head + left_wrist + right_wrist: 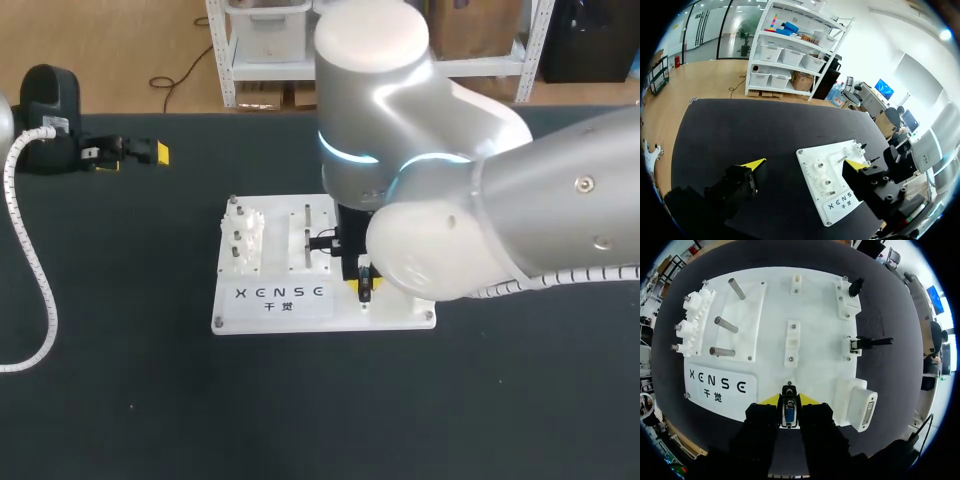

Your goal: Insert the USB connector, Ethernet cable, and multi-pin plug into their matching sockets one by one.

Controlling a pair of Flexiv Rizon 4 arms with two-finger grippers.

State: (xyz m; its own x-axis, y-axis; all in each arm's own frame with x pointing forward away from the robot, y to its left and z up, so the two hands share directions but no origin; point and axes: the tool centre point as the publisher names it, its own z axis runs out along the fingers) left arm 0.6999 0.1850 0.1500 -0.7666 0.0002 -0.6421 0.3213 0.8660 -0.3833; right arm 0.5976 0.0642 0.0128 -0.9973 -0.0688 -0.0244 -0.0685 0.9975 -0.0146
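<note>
A white board (270,300) lies mid-table. My right gripper (365,285) hangs over its near right part, and the arm hides that side of the board. In the right wrist view the right gripper (789,400) is shut on the multi-pin plug (789,415), whose blue pin face shows between the fingers just above the board's near edge. The white multi-pin socket (862,407) stands beside the gripper at the board's corner. Two black connectors (871,342) (856,286) sit in holders along the board's right edge. My left gripper (130,153) rests at the far left, open and with nothing in it (805,164).
White gears (690,325) and metal pegs (722,325) occupy the board's left part (245,240). Small white holders (792,342) stand in its middle. A white ribbed hose (35,270) from my left arm curves over the table's left side.
</note>
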